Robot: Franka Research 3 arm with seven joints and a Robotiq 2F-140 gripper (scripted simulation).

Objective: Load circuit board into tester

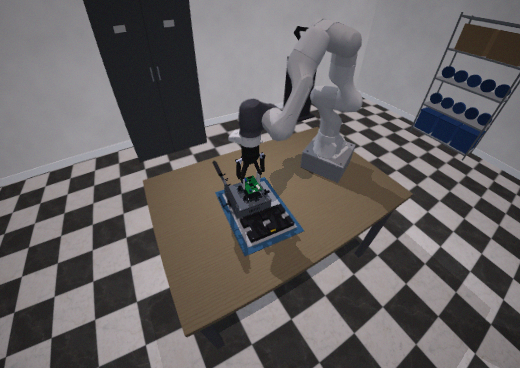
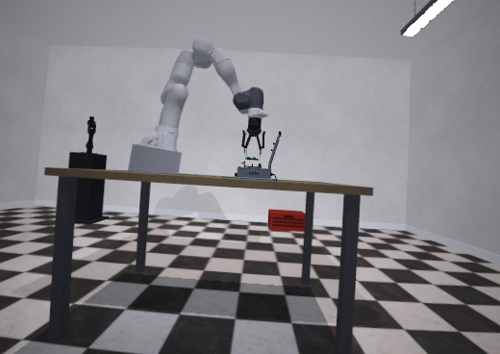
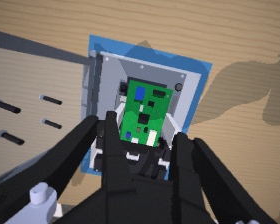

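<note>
The green circuit board (image 1: 252,185) (image 2: 251,159) (image 3: 153,105) is held component side up, roughly level, above the grey tester (image 1: 250,206) (image 2: 253,173) (image 3: 111,75). A gap shows under it in the exterior view. My gripper (image 1: 252,181) (image 2: 253,158) (image 3: 144,115) is shut on the board by its two long sides. The white connector (image 3: 151,138) is at the board's lower end in the wrist view. A dark round post top (image 3: 178,87), perhaps the lone post, shows beyond the board's upper right. The lid (image 1: 219,172) (image 2: 275,150) (image 3: 31,75) stands open. The board hides the tester's two pins.
The black tray (image 1: 259,232) lies beside the tester on the blue mat (image 1: 295,231) (image 3: 201,75). The raised lid, with several black pegs on its inner face, stands close to the fingers at the left in the wrist view. The robot base (image 1: 326,164) (image 2: 155,159) stands on the table.
</note>
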